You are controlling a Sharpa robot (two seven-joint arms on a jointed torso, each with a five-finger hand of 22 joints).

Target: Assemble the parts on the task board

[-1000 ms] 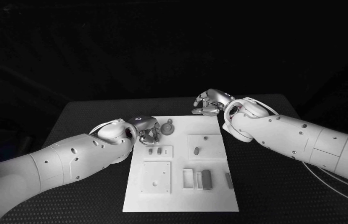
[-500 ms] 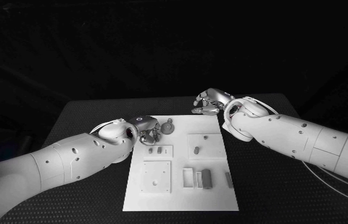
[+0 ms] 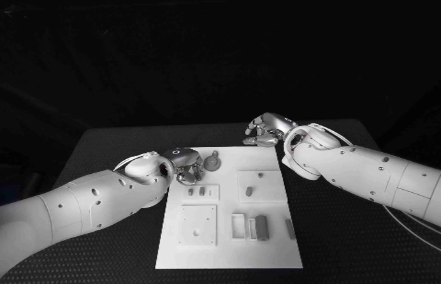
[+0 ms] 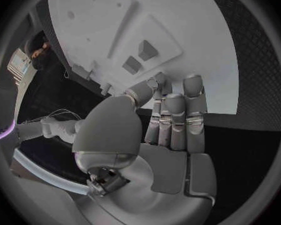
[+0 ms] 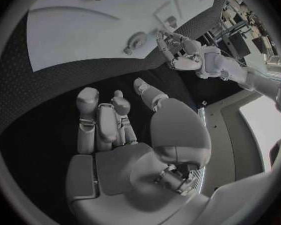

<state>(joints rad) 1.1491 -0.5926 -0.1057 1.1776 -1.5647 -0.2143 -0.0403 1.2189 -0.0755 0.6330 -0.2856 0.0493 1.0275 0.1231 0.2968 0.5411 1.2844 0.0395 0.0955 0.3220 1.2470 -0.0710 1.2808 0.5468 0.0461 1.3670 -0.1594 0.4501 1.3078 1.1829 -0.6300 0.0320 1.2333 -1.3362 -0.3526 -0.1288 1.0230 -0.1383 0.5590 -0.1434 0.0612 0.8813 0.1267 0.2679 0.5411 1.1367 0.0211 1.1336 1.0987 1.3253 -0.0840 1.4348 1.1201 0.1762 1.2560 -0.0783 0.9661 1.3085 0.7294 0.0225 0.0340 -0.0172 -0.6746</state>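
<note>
**Left hand creeping along the board's far-left edge**

Since a second ago: barely any motion. The left hand (image 3: pixel 187 163) has nudged slightly toward the round part (image 3: pixel 211 163); right hand unchanged, parts on the board unmoved.

Head view:
- Task board (image 3: pixel 230 246) lies mid-bench (image 3: pixel 110 144), long axis running near to far.
- Left hand sits at the board's far-left edge, fingers hanging down over it, just left of the round part. Touching or not, cannot tell.
- Right hand (image 3: pixel 264 131) is at the board's far edge, fingers curled in. Whether it holds anything, cannot tell from here.
- Two small pegs (image 3: pixel 197 192) stand on a raised square left of centre. Another raised square (image 3: pixel 256 186) to the right carries a small part.
- Near half: a flat plate (image 3: pixel 199 224) with a hole on the left, upright blocks (image 3: pixel 256 227) right of it, a narrow strip (image 3: pixel 290 228) near the right edge.

Left wrist view:
- Left hand (image 4: pixel 168 125) has fingers bent side by side, close together, thumb tip meeting the index fingertip. Nothing in them.
- Fingertips sit at the board (image 4: pixel 197 60) edge; the two pegs (image 4: pixel 139 57) are just beyond.

Right wrist view:
- Right hand (image 5: pixel 115 125) has fingers bent in toward the palm, thumb apart, nothing held, over the bare bench (image 5: pixel 28 100).
- Beyond it, the board (image 5: pixel 84 30), the round part (image 5: pixel 137 40) and the left hand (image 5: pixel 178 52) beside it.
</note>
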